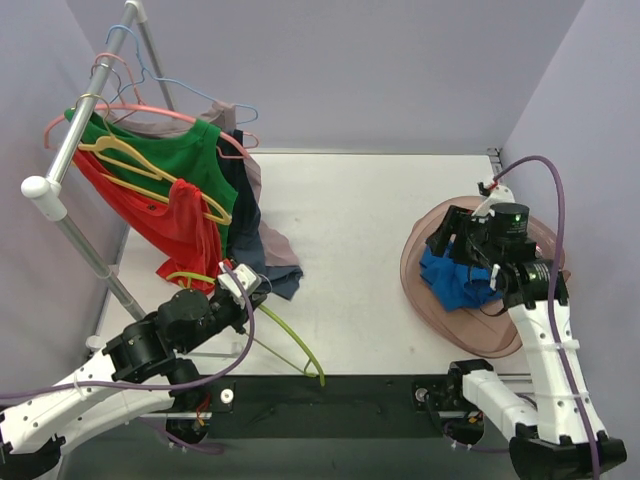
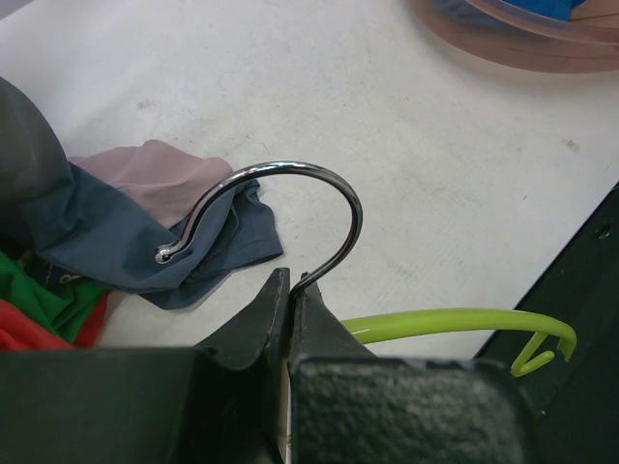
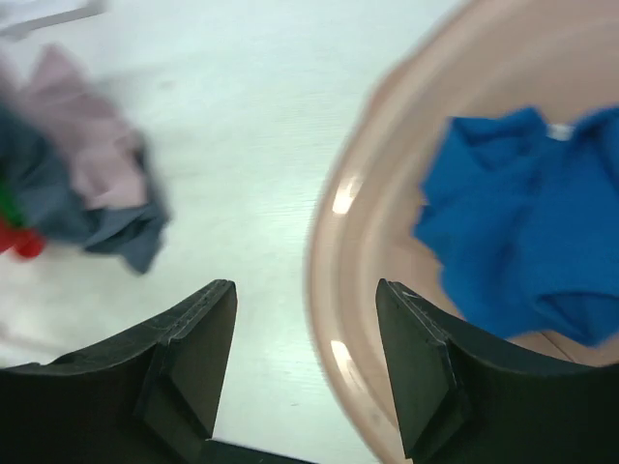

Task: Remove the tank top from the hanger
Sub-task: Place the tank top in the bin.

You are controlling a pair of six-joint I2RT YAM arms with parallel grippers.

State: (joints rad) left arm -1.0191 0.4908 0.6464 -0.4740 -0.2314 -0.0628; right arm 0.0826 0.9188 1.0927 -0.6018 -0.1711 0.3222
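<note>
This looks like a robot test lab, not a home. Plain purple walls (image 1: 380,70) stand close behind and beside both grippers, like a small booth. A left arm (image 1: 100,380) and a right arm (image 1: 545,360), white and black, are bolted to a black rail (image 1: 330,400) at the near edge of a white table (image 1: 340,220). Purple cables (image 1: 556,215) run along the arms. A metal clothes rack (image 1: 83,110) with shirts (image 1: 190,150) on coloured hangers (image 1: 130,155) stands up and to the left of the left gripper (image 1: 243,284). A pink bowl (image 1: 412,265) sits under the right gripper (image 1: 447,240).
</note>
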